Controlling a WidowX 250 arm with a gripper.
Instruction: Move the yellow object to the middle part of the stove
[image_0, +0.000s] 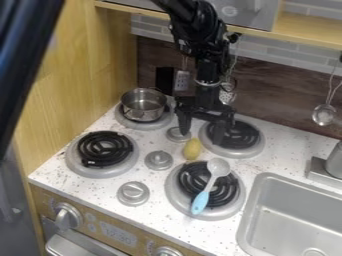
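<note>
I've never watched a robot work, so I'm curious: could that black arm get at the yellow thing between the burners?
Probably yes: its open gripper hangs close to the yellow object, and nothing covers it, though the spoon's bowl is nearby.

Pot (143, 105), metal, upright, back left. Spoon (218, 168), pale bowl, blue handle, lying aslant, left of the sink (294, 210). Tap (335, 162), grey, behind sink. Slotted utensils (182, 80), two, hanging, right of pot. Ladle (324, 115), metal, hanging, far right.
</note>
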